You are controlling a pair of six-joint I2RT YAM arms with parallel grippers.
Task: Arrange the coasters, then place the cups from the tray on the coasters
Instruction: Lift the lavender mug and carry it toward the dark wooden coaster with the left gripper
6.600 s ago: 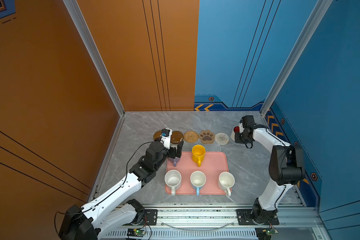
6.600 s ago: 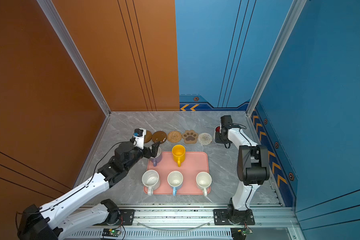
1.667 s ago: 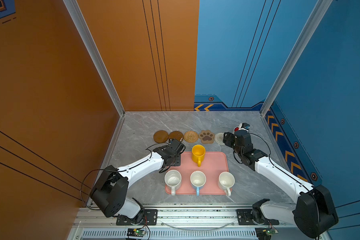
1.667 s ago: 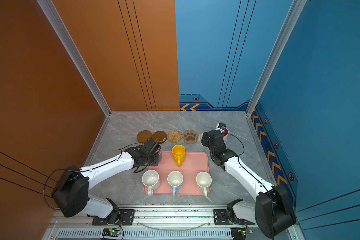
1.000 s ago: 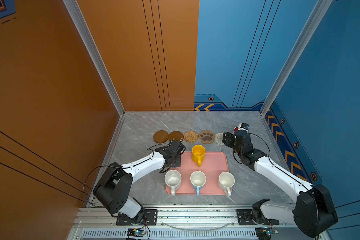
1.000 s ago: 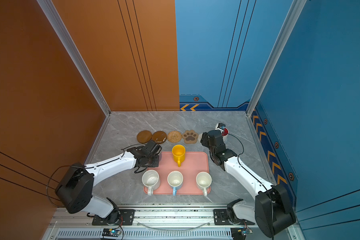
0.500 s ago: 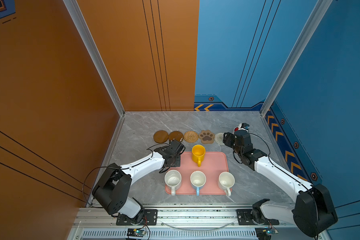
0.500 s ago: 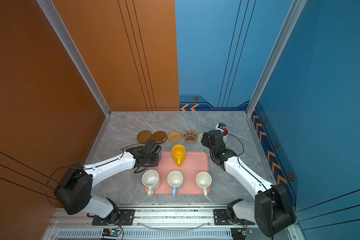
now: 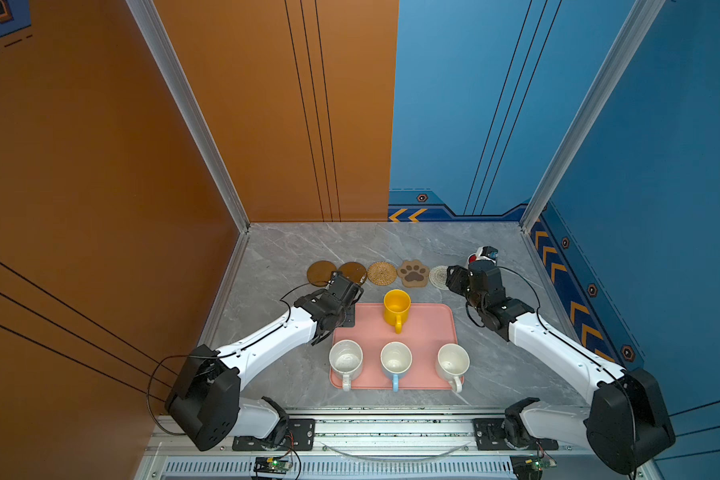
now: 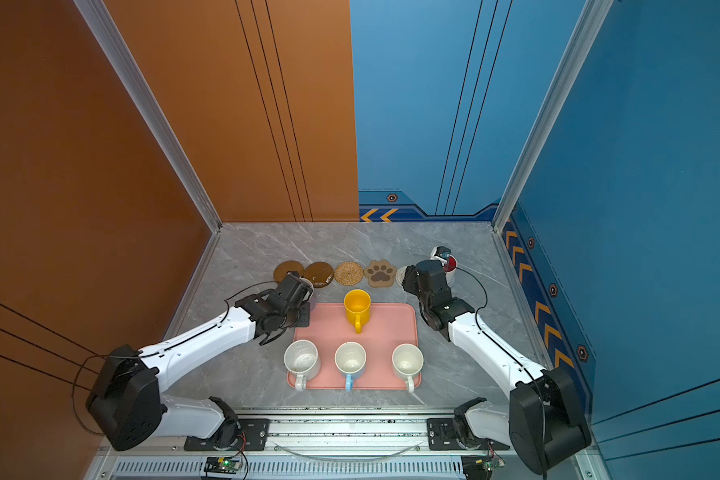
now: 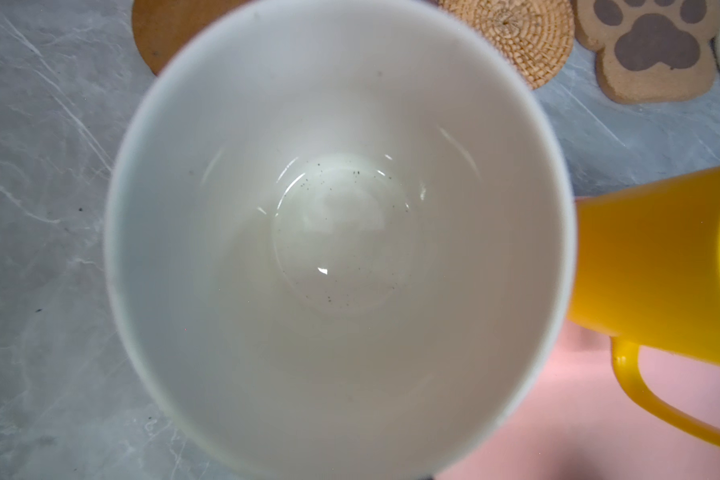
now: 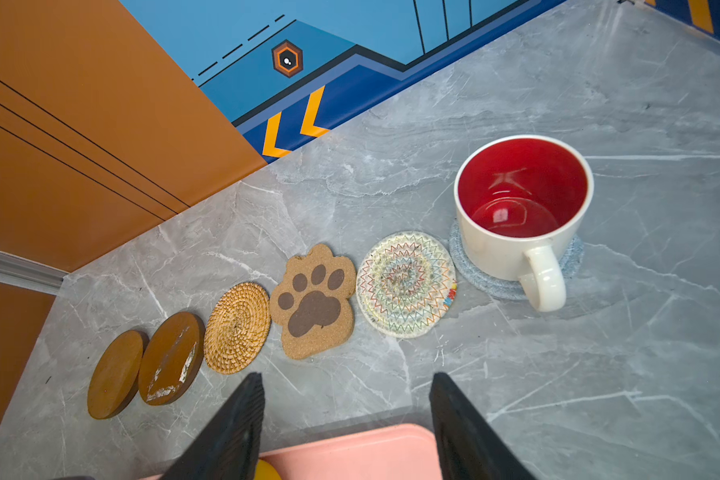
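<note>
Left pincer (image 9: 349, 292) closed on a mug (image 11: 337, 232), over the counter (image 9: 287, 249) off the tray's (image 9: 429, 328) far left corner.
The nearer brown disc (image 9: 356, 268) lies just beyond it, straight away from the tray; right pincer (image 12: 346, 378), open and empty, sits off the far right corner, well apart.

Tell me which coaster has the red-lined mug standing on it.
The pale-blue woven coaster under the red-lined mug; it ends the row, beside the white woven one.

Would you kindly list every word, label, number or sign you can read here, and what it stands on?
No words or numbers can be read.
Tag on the white woven coaster: printed, too small to read.
Blue wall base: orange chevrons and a hexagon emblem, no lettering.
</note>
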